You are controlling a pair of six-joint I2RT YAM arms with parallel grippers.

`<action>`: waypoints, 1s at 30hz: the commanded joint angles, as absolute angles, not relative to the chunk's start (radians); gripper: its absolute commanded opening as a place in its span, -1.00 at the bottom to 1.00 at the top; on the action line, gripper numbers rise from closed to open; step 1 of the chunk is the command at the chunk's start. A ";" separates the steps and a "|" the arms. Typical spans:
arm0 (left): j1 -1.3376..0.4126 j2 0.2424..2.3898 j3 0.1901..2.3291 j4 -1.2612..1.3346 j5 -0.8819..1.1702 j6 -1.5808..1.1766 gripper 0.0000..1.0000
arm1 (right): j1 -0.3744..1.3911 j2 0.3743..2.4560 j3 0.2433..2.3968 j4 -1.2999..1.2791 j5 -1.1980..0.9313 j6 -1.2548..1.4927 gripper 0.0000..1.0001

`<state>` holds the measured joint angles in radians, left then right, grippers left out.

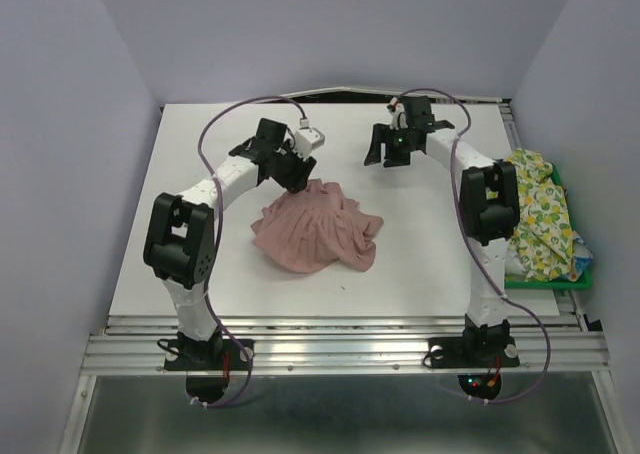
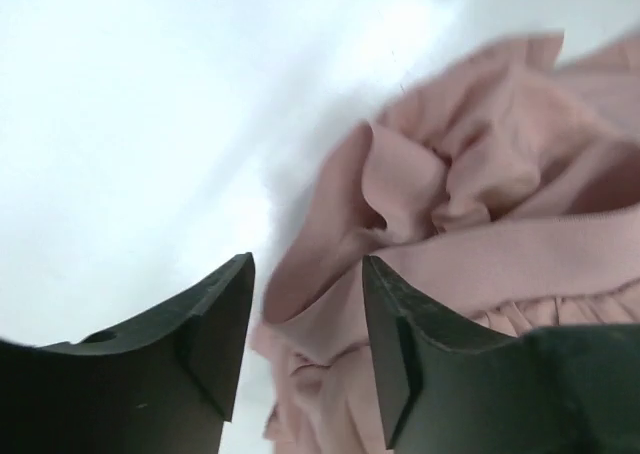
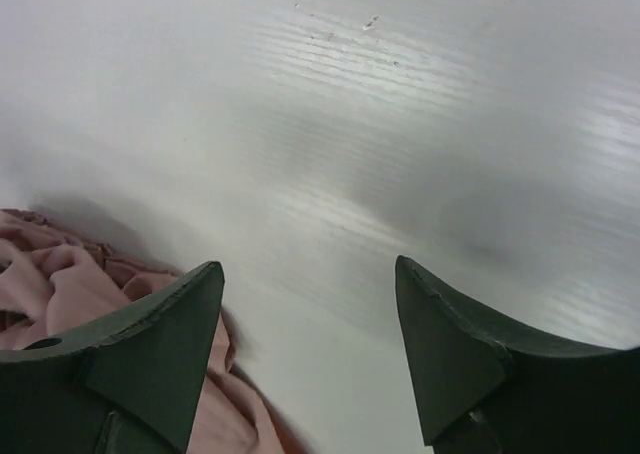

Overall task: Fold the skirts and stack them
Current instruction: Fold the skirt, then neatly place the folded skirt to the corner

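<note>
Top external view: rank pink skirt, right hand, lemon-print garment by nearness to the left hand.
1. Pink skirt, right under the left hand.
2. Right hand, off to its right.
3. Lemon-print garment, in the green bin, right edge.

A white table sits between pale lavender walls (evenly lit, soft shadows).

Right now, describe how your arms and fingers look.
The left arm and right arm are both built of white links with bulky black joint housings. Thin purple cables loop alongside them. Each ends in dark, wedge-shaped fingers.
</note>
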<state>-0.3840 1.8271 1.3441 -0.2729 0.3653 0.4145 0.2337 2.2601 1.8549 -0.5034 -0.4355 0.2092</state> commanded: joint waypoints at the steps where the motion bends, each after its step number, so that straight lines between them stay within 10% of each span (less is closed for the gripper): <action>1: -0.391 1.675 1.503 -0.328 0.282 0.315 0.29 | 0.227 2.042 1.783 -0.502 -0.437 0.181 0.52; 2: -0.403 1.631 1.517 -0.365 0.238 0.272 0.91 | 0.227 1.986 1.763 -0.502 -0.431 0.173 0.54; 3: -0.432 1.606 1.528 -0.376 0.204 0.241 0.97 | 0.227 1.959 1.744 -0.502 -0.425 0.169 0.55; 12: -0.673 1.442 1.353 -0.497 -0.029 -0.044 0.97 | 0.173 1.770 1.582 -0.505 -0.356 0.166 0.99; 30: -0.565 1.962 1.348 -0.505 -0.086 -0.222 0.97 | 0.155 1.588 1.420 -0.465 -0.305 0.110 1.00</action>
<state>-0.6636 1.8744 1.2816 -0.4839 -0.0570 -0.2073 0.1669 1.6455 1.4292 -0.5083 -0.3172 0.1410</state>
